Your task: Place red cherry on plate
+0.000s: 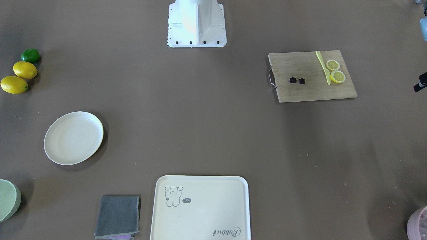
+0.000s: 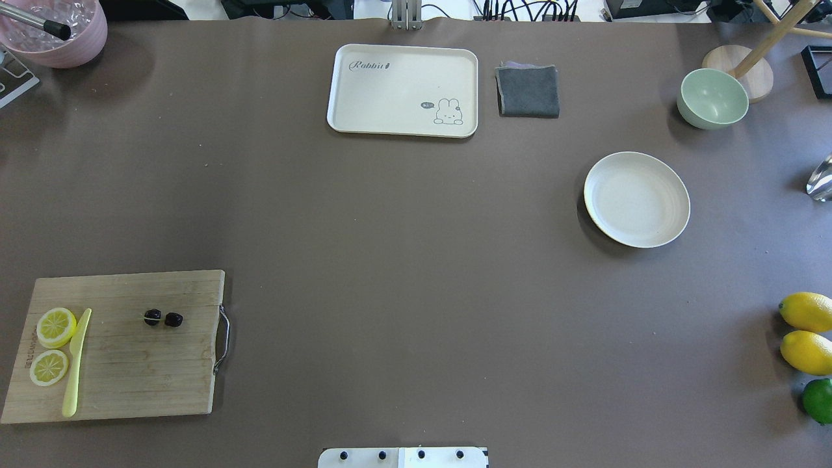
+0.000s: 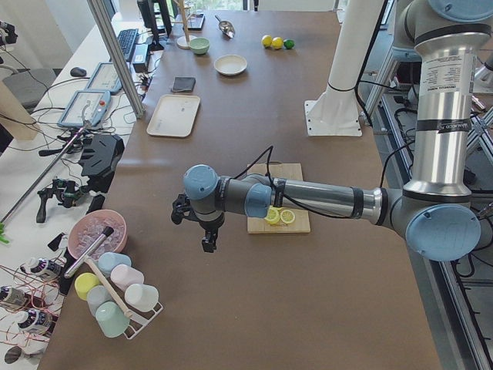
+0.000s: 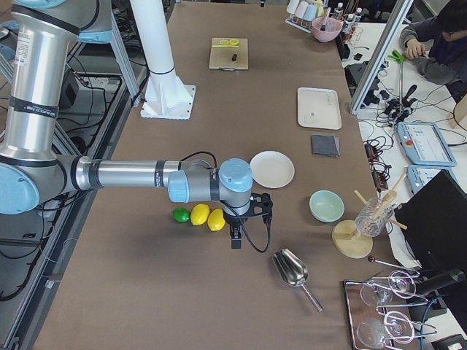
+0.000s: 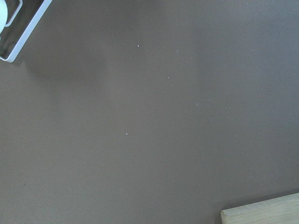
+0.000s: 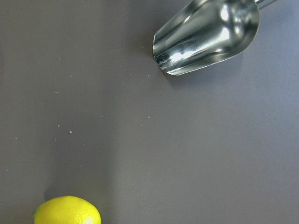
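The red cherry (image 2: 163, 318), a pair of tiny dark round fruits, lies on a wooden cutting board (image 2: 130, 377) at the table's near left; it also shows in the front view as the cherry (image 1: 297, 80). The round cream plate (image 2: 636, 199) sits bare on the right half, far from the board, and shows again as the plate (image 1: 73, 138). My left gripper (image 3: 206, 245) hangs over the brown table just beyond the board's outer end. My right gripper (image 4: 235, 240) hovers past the lemons, near a metal scoop. Whether either gripper is open or shut, I cannot tell.
Two lemon slices (image 2: 55, 327) and a yellow-green knife (image 2: 77, 364) share the board. A rabbit tray (image 2: 403, 91), grey cloth (image 2: 528, 91) and green bowl (image 2: 712, 97) line the far side. Two lemons (image 2: 809, 331), a lime (image 2: 819, 400) and the scoop (image 6: 205, 37) lie at the right end.
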